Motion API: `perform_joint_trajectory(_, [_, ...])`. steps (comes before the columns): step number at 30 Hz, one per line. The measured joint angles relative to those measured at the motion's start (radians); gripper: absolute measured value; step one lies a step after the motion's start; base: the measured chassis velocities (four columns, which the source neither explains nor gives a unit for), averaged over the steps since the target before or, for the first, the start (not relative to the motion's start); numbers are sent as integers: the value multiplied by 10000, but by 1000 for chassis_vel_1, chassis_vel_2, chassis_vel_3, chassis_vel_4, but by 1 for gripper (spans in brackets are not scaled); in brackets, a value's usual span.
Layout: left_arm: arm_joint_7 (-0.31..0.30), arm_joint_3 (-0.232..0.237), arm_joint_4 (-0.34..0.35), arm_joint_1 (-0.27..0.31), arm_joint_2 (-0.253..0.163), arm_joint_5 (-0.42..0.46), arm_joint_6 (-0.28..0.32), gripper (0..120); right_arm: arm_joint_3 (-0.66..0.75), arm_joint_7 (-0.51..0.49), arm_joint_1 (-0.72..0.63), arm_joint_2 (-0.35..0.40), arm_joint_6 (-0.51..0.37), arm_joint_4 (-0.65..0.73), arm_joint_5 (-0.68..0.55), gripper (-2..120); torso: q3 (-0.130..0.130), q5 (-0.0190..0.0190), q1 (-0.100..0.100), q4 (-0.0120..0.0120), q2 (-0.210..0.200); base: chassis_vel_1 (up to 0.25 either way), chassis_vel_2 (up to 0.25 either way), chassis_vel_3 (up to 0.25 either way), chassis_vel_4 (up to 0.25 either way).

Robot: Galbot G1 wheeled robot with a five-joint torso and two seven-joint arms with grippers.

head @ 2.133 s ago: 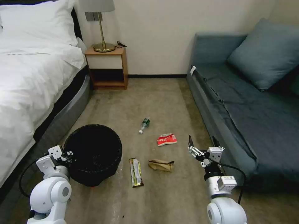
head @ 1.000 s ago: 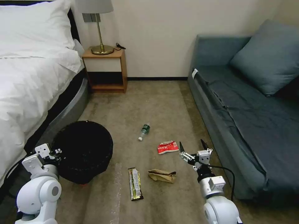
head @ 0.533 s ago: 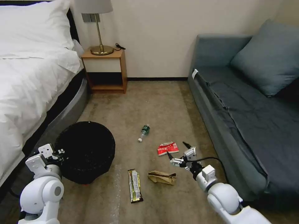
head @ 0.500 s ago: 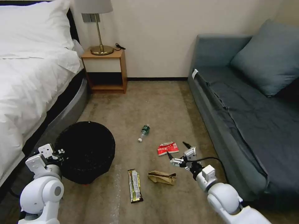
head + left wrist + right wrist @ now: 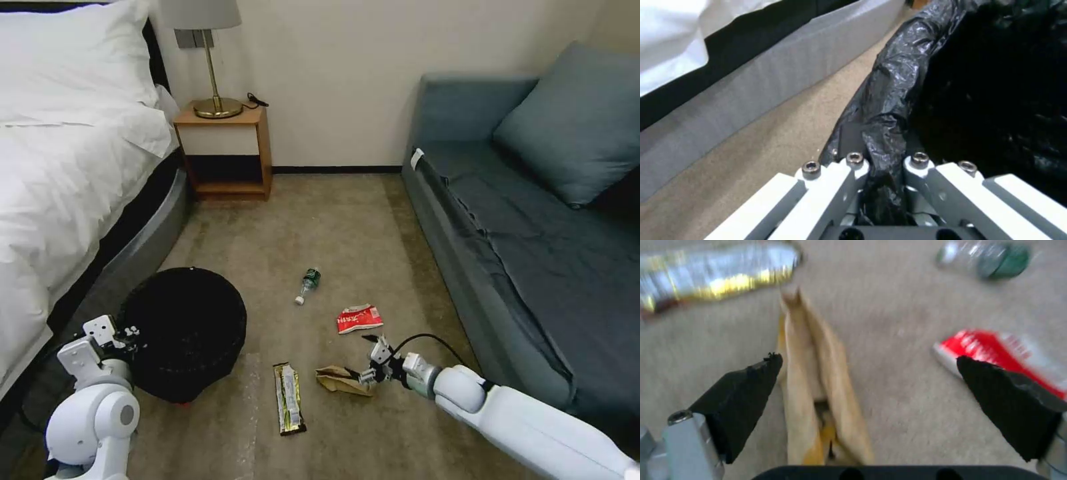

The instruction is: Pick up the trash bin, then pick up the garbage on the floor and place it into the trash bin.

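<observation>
The black trash bin (image 5: 187, 330) hangs at the left beside the bed, with my left gripper (image 5: 125, 331) shut on its rim. In the left wrist view that gripper (image 5: 885, 173) pinches the black liner (image 5: 889, 100) over the rim. My right gripper (image 5: 367, 360) is low over the carpet, open, at the right end of the brown paper bag (image 5: 341, 380). In the right wrist view that gripper (image 5: 869, 365) is spread wide, with the bag (image 5: 818, 400) lying between its fingers. Close by lie the red-white packet (image 5: 359, 319), the gold-green wrapper (image 5: 289, 398) and the bottle (image 5: 308, 283).
A bed (image 5: 60, 173) runs along the left and a blue sofa (image 5: 533, 247) along the right. A wooden nightstand (image 5: 227, 150) with a lamp stands at the back wall. Bare carpet (image 5: 333, 227) stretches between them.
My right arm has reached down and to the left, bringing its open gripper from above the red packet to the brown bag. The left gripper has kept its hold on the bin.
</observation>
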State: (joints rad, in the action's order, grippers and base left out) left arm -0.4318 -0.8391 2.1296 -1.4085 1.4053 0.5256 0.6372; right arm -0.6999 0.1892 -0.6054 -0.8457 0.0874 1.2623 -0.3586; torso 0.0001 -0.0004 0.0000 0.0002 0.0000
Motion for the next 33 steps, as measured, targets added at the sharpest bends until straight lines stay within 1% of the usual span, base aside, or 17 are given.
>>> perform_joint_trajectory(1, [0,0,0,0,0,0,0,3,0,0,0,0,0,0,0,100,0,0,0,0,0,0,0,0,0])
perform_joint_trajectory(2, [0,-28,5,-30,0,0,-5,3,-278,15,152,-110,1,-283,3,100,0,-2,0,1,0,0,0,0,0])
perform_joint_trajectory(4, [0,-83,35,-79,-3,0,-26,3,-796,38,378,-296,31,-741,16,100,0,8,0,-1,0,0,0,0,0])
perform_joint_trajectory(5, [0,-104,45,-98,-4,0,-40,3,-946,42,426,-355,67,-914,56,100,0,3,0,-1,-1,0,0,0,0])
perform_joint_trajectory(15, [5,-122,101,-138,-14,4,-59,3,-1243,45,465,-713,170,-1580,381,100,0,4,0,-2,0,0,0,0,0])
perform_joint_trajectory(17, [5,-133,106,-143,-25,6,-63,3,-1187,33,436,-821,271,-1763,483,95,0,4,0,-2,0,0,0,0,0])
perform_joint_trajectory(19, [6,-138,110,-148,-26,7,-69,3,-1145,25,415,-843,330,-1831,546,86,0,4,0,-2,0,0,0,0,0])
perform_joint_trajectory(20, [6,-138,110,-148,-26,7,-69,3,-1145,25,415,-843,330,-1831,546,86,0,4,0,-2,0,0,0,0,0])
perform_joint_trajectory(24, [8,-139,110,-154,-20,7,-99,3,-1030,-21,310,-841,381,-1865,615,69,0,4,0,-2,0,0,0,0,0])
perform_joint_trajectory(25, [8,-139,110,-154,-20,7,-99,3,-1030,-21,310,-841,381,-1865,615,69,0,4,0,-2,0,0,0,0,0])
perform_joint_trajectory(27, [9,-138,108,-150,-19,7,-100,3,-993,-33,268,-835,408,-1865,633,60,0,4,0,-2,0,0,0,0,0])
perform_joint_trajectory(28, [8,-132,107,-140,-19,8,-100,3,-966,-51,247,-833,425,-1863,646,53,-1,4,0,-2,0,0,0,0,0])
perform_joint_trajectory(29, [8,-132,107,-140,-19,8,-100,3,-966,-51,247,-833,425,-1863,646,53,-1,4,0,-2,0,0,0,0,0])
perform_joint_trajectory(30, [9,-126,107,-135,-20,8,-100,3,-946,-55,241,-832,430,-1862,647,47,-1,4,0,-2,-1,0,0,0,0])
perform_joint_trajectory(31, [9,-123,106,-133,-20,8,-101,3,-933,-62,234,-832,446,-1864,648,43,-1,4,0,-2,0,0,0,0,0])
perform_joint_trajectory(32, [9,-123,106,-133,-20,8,-101,3,-933,-62,234,-832,446,-1864,648,43,-1,4,0,-2,0,0,0,0,0])
perform_joint_trajectory(33, [9,-121,106,-133,-16,8,-100,3,-928,-63,230,-832,457,-1870,649,38,-1,4,0,-2,-1,0,0,0,0])
